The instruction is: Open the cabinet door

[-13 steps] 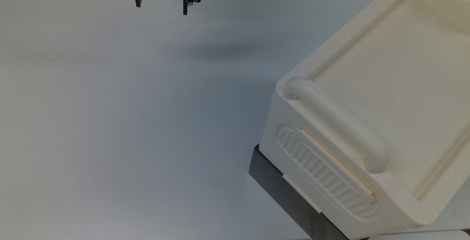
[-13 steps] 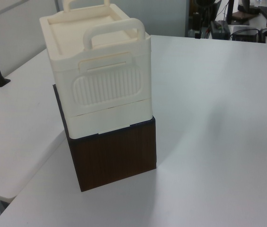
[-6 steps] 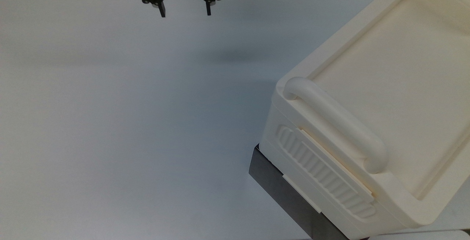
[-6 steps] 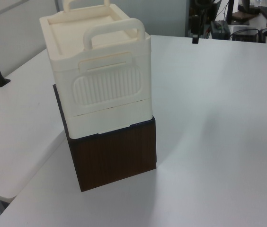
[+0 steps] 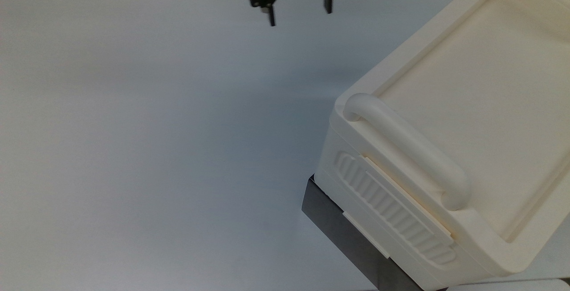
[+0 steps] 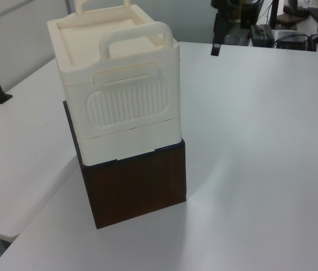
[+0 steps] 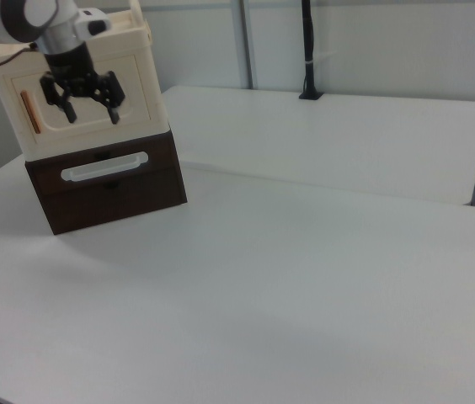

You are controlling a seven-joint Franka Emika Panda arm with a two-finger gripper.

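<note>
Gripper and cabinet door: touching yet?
Apart. In the top view the gripper hangs over bare table, well clear of the cabinet, fingers spread.

Soft, even overhead light filled the room, bright without hard glare. The white counter [image 5: 133, 148] showed a broad grey falloff across its middle in the top view. A faint, diffuse shadow lay beside the dark wooden base [image 6: 136, 183] in the left view. The right view looked slightly hazy and washed out.
</note>
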